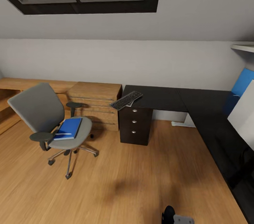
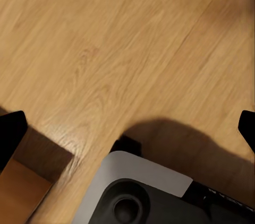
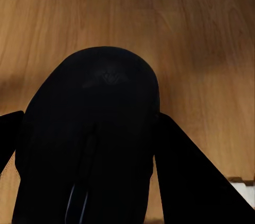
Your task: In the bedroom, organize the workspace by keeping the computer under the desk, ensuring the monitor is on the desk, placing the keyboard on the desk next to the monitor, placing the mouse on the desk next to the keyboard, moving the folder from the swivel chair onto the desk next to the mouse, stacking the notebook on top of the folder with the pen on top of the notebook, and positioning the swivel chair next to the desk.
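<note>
Mouse [image 3: 90,139] clamped between the right claw's [image 3: 87,128] fingers, its black body blocking most of that wrist view over wood floor [image 3: 202,38]. Left claw [image 2: 127,128] spread apart over bare floor, fingertips cut off at frame edges. Folder [image 1: 68,128] lies on the chair [image 1: 49,119] seat. Keyboard [image 1: 126,100] overhangs the desk [image 1: 158,97] corner. Monitor [image 1: 243,114] cropped at right.

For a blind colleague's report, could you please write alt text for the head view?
A grey swivel chair with a blue folder on its seat stands on the wood floor, left of an L-shaped black desk. A keyboard lies overhanging the desk's left corner above the drawers, under skylights.
</note>
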